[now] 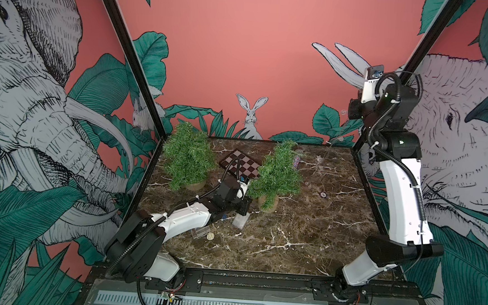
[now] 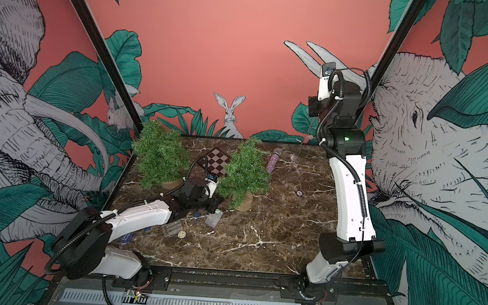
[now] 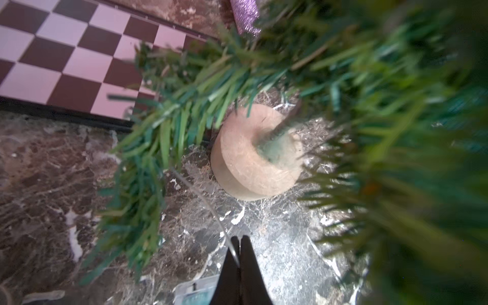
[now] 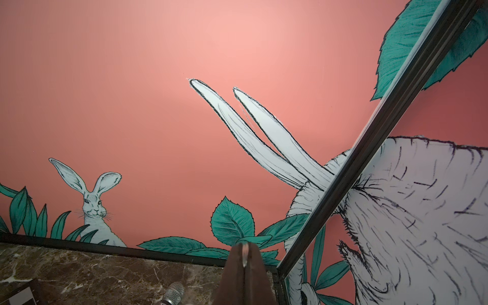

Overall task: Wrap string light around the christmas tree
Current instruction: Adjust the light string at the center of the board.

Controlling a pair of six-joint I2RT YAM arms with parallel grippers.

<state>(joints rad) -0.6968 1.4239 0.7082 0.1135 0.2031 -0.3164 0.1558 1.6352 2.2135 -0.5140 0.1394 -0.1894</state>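
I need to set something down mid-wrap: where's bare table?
The table's near right is bare, from the right tree to the right arm's base. Crowded left: left tree, chessboard, clear box, left gripper. String light crosses the far right.

The counter (image 1: 318, 245) lies open at near right — at left, the far-left tree (image 1: 188, 158), the middle tree (image 1: 277, 175), a chessboard (image 1: 243, 166) between them and a clear box (image 1: 240, 219) crowd the way.
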